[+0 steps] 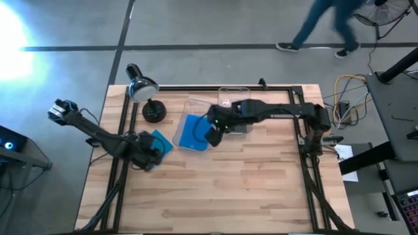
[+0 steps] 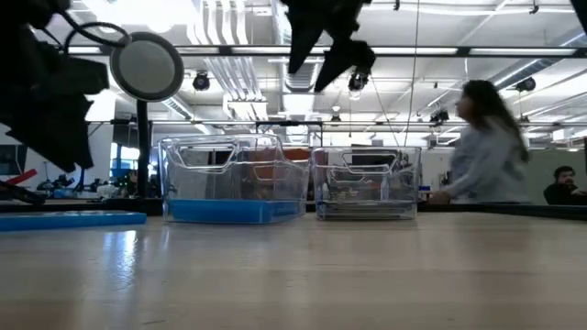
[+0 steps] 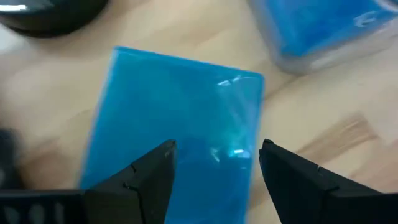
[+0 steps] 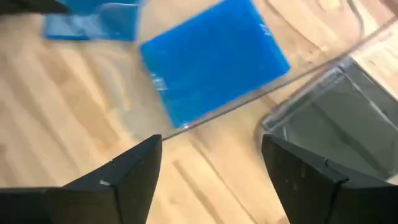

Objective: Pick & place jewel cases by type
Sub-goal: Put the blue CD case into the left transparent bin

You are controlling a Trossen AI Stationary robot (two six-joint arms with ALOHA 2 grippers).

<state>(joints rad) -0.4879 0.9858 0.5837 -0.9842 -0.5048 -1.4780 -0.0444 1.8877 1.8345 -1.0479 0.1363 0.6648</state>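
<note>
A bright blue jewel case (image 3: 180,118) lies flat on the table near its left side (image 1: 160,142), and shows edge-on in the low view (image 2: 69,218). My left gripper (image 3: 214,155) (image 1: 151,149) hangs just above its near part, open, fingers over the case's face. My right gripper (image 4: 211,155) (image 1: 212,135) is open and raised (image 2: 330,41) over the near rim of a clear bin (image 1: 189,104). Blue jewel cases (image 4: 214,59) lie flat on that bin's floor (image 2: 234,209). A second clear bin (image 1: 234,98) beside it holds dark grey cases (image 4: 336,124).
A desk lamp (image 1: 142,88) with a round black base (image 1: 153,112) stands at the table's far left, close to the blue case and the first bin. A black frame (image 1: 281,88) runs along the table's edges. People move beyond the table (image 2: 481,147). Bare wood spans the near half (image 1: 222,189).
</note>
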